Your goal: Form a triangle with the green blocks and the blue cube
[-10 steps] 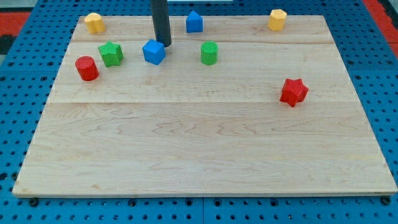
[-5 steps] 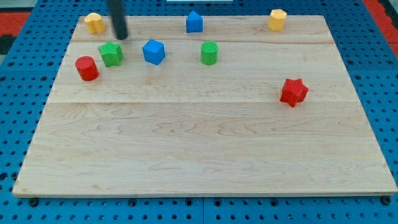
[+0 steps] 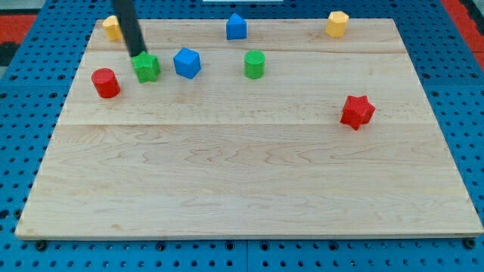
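Wooden board (image 3: 249, 181) on blue pegboard (image 3: 23, 166), its near corners in sight at the view's bottom. No fingers here, only a dark rod, top out of frame, partly hiding the yellow block (image 3: 111, 27). My tip (image 3: 138, 55) touching the green star block (image 3: 147, 67) at its upper left. Blue cube (image 3: 187, 63) just right of that star; green cylinder (image 3: 255, 64) farther right; red cylinder (image 3: 105, 82) to its left.
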Controlling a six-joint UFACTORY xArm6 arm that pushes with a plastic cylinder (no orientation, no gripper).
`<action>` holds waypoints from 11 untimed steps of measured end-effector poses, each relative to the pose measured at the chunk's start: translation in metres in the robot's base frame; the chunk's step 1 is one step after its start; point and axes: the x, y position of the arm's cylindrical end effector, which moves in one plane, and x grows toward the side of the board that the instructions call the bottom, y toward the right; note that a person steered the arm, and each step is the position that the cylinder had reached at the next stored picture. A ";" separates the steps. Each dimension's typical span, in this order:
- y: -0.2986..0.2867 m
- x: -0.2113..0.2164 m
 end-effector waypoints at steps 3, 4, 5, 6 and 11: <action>0.034 0.013; 0.029 0.015; 0.047 0.043; 0.049 0.045; 0.041 0.024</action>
